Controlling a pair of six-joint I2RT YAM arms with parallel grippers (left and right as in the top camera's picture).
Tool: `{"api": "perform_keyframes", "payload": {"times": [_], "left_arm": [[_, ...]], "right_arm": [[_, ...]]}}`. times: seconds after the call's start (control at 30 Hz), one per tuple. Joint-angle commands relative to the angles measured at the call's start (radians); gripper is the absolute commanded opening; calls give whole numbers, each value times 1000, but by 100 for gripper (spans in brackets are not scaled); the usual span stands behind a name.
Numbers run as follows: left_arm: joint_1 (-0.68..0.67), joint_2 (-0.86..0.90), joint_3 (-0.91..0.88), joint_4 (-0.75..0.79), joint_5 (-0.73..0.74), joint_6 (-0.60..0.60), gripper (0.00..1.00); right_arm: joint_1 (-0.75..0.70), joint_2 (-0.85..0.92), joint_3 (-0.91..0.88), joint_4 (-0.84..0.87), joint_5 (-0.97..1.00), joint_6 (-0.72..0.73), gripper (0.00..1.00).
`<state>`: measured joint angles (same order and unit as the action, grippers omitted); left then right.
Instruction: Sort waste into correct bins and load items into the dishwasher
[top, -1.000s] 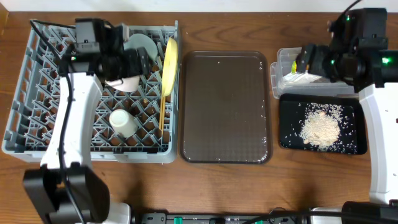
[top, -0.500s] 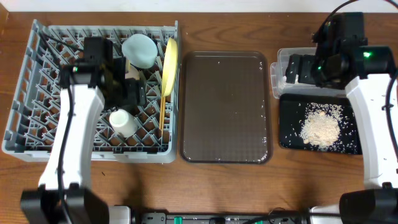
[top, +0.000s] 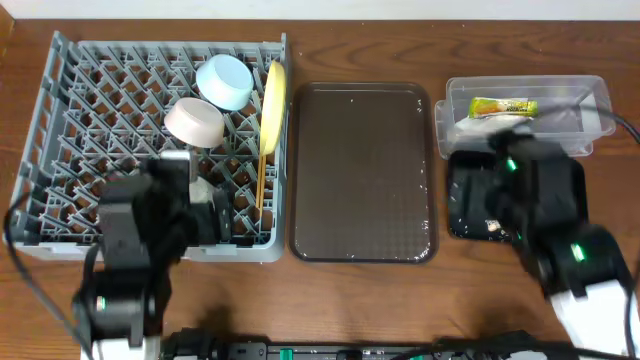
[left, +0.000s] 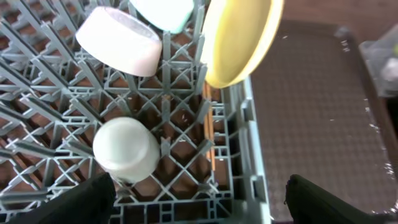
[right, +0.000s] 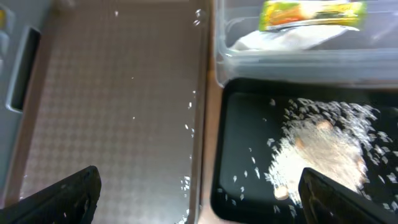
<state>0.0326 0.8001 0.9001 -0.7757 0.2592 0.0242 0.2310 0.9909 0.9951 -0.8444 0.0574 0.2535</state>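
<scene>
The grey rack (top: 45, 120) fills the left end of the table (top: 400, 300). A yellow plate (left: 239, 37) stands on edge along the rack's right side. Chopsticks (left: 209, 137) lie among the pegs beneath it, pointing toward the near edge. A blue bowl (top: 224, 80) leans near the rack's far edge, just left of the plate. A white bowl (left: 119, 41) is tilted beside it. A white cup (left: 126, 149) sits among the pegs by the rack's near edge.

My left gripper (left: 199, 202) hangs over that near edge. Its jaws are spread wide and hold nothing, and the cup is just inside the left finger.

A clear tub (right: 292, 59) sits in the far right corner. It holds a green-and-yellow wrapper (right: 311, 14) with a paper strip (right: 280, 38) touching it. A black tray (right: 239, 143) lies against the tub's near side, with rice (right: 323, 155) heaped and scattered in it.

My right gripper (right: 199, 199) hovers over the black tray's left rim. Its jaws are wide apart and empty.

A brown tray (right: 118, 93) lies mid-table between the rack and the black tray.
</scene>
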Motion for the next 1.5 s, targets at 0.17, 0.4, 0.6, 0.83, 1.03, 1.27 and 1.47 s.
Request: {"api": "perform_keyframes", "payload": {"times": [0.17, 0.4, 0.6, 0.83, 1.03, 1.27, 1.47], "left_arm": [[2, -169, -35, -8, 28, 13, 98], [2, -161, -34, -8, 28, 13, 98], [2, -161, -35, -8, 28, 13, 98], [2, -161, -35, -8, 28, 13, 98], [2, -161, -35, -8, 28, 13, 98], [2, -161, -35, -8, 28, 13, 98], [2, -161, -34, -8, 28, 13, 98]], "right_arm": [[10, -272, -74, -47, 37, 38, 99], [10, -297, -74, -110, 37, 38, 99], [10, -297, -74, -179, 37, 38, 99], [6, -315, -77, -278, 59, 3, 99], [-113, -440, -190, -96, 34, -129, 99], [-192, -688, -454, 240, -47, -216, 99], [-214, -844, -677, 532, -47, -252, 99]]}}
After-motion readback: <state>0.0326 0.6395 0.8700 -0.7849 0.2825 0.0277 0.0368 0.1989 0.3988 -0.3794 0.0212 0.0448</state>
